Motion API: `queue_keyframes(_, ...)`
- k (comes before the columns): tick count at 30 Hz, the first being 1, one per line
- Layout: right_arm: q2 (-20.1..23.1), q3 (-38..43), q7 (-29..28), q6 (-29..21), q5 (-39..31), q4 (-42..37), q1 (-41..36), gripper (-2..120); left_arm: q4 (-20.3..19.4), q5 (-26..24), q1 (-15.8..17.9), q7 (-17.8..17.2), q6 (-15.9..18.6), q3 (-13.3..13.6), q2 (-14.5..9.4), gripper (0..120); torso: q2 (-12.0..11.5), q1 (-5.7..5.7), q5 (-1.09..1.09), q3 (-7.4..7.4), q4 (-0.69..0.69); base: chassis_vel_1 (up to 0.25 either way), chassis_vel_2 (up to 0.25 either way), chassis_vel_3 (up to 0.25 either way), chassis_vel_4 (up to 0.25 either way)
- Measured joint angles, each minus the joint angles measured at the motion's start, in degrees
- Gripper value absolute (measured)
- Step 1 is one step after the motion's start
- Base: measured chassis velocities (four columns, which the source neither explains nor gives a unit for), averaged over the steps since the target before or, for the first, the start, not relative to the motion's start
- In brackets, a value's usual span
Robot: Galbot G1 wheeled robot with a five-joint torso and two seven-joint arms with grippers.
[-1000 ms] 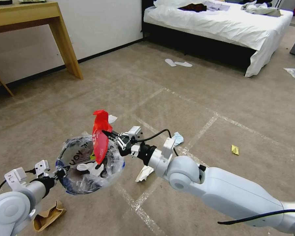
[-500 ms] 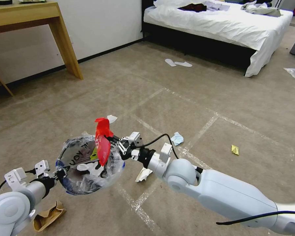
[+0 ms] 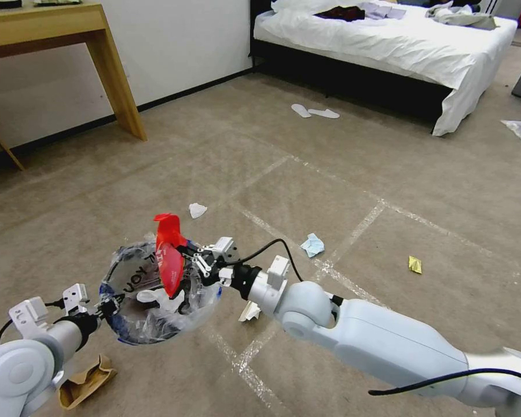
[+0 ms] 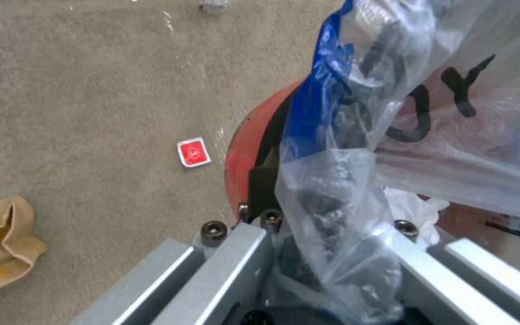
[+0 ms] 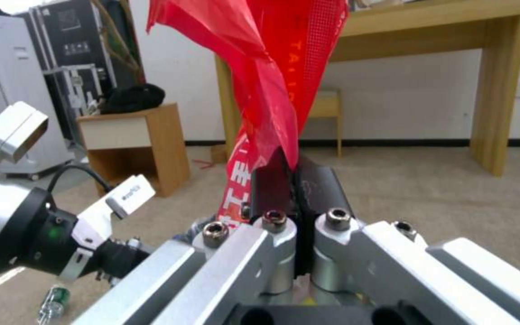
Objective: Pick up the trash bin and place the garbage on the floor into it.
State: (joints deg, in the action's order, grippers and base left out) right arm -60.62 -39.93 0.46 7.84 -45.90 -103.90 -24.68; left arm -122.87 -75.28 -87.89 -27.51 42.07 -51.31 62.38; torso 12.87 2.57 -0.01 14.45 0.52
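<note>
The left hand (image 3: 105,306) is clamped on the rim of the trash bin (image 3: 159,298), holding it above the floor (image 3: 341,174). The right hand (image 3: 182,253), closed tight on a red wrapper (image 3: 169,260), holds it upright over the bin's mouth. A light-blue wad (image 3: 313,245) lies to the right of the bin.

Arm shells: glossy white, rounded joints.
Right gripper (image 3: 186,255): black fingers, silver linkage, hex-socket screws.
Left gripper (image 3: 106,303): black wrist collar, white camera block at 10 o'clock.
Cables: black, looping off both forearms.
</note>
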Motion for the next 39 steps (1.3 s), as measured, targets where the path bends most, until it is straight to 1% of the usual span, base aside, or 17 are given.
queue_keyframes(5,-1.88,-0.89,0.54,0.67,1.39,1.87,0.99,0,-0.27,-0.74,-0.06,-0.35,0.0,0.0,-0.09,0,0.0,0.0,0.0,0.0,0.01,0.0,0.0,0.0,0.0)
queue_keyframes(10,-4.52,-1.41,1.96,2.36,4.63,5.44,1.93,0,-0.98,-2.39,-0.43,-1.18,0.01,-0.41,-0.57,0,0.0,0.0,0.0,0.0,-0.01,0.0,0.0,0.0,0.0)
queue_keyframes(16,-5.17,-1.44,2.91,3.35,6.62,7.27,2.04,0,-1.46,-3.57,-0.7,-1.7,0.02,-0.7,-0.96,0,0.0,0.0,0.0,0.0,0.01,0.0,0.0,0.0,0.0)
queue_keyframes(20,-6.8,-1.45,3.71,4.69,9.36,9.75,1.73,0,-1.76,-4.69,-0.8,-2.27,0.04,-0.81,-1.22,0,0.0,0.0,0.0,0.0,0.0,0.0,0.0,0.0,0.0)
queue_keyframes(30,-8.11,-1.45,5.38,7.04,13.74,14.03,0.79,0,-1.82,-6.4,-0.82,-2.98,0.06,-1.27,-1.72,0,0.0,0.0,0.0,0.0,0.0,0.0,0.0,0.0,0.0)
queue_keyframes(39,-8.21,-1.65,5.51,7.28,14.06,14.11,-0.06,0,-1.96,-7.03,-0.72,-3.25,0.07,-1.51,-1.92,0,0.0,0.0,0.0,-0.01,0.0,0.0,0.0,0.0,0.0)
